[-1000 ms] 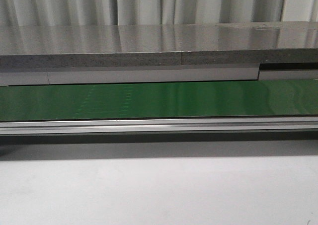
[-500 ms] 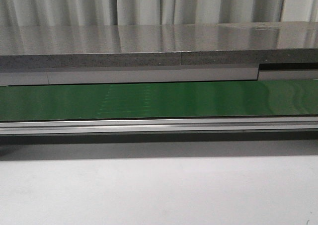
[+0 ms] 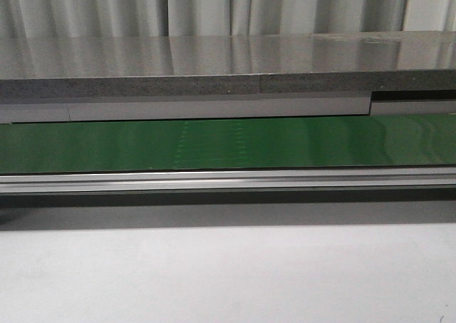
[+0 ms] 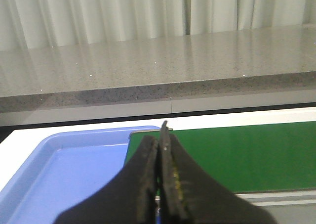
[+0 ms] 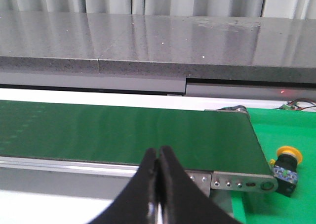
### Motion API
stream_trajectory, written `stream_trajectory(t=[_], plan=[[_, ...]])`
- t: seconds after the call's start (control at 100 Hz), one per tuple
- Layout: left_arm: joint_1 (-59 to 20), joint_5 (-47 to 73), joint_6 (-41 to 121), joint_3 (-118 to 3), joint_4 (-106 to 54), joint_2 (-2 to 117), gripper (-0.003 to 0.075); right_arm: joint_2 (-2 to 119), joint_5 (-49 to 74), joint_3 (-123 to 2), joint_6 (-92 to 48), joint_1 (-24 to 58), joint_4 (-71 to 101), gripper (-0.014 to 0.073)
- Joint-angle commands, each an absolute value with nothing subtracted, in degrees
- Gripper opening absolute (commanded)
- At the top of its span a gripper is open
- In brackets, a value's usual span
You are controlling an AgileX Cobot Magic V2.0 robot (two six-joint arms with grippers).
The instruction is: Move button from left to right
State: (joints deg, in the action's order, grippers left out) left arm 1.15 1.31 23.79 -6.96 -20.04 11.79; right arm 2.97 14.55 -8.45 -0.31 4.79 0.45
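Green belt (image 3: 228,143) markings shifted right.

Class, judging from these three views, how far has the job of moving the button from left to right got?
Done, it seems: the button lies on green matting past the belt's right end, off the belt. In hand: nothing; the left claw and right claw are shut and empty. The blue tray by the left end shows no button in its visible part. Left: apparently nothing, or another round.
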Motion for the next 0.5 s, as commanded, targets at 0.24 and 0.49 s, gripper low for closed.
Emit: stream_trajectory(t=[0.24, 0.49], plan=[[0.72, -3.10, 23.72, -8.58, -20.64, 12.46, -0.0020, -1.67, 1.61, 0.28, 0.00, 4.62, -0.35, -0.0068], [0.72, -3.10, 23.72, -8.58, -20.64, 12.46, -0.0020, -1.67, 1.22, 0.73, 0.00, 4.62, -0.35, -0.0068]])
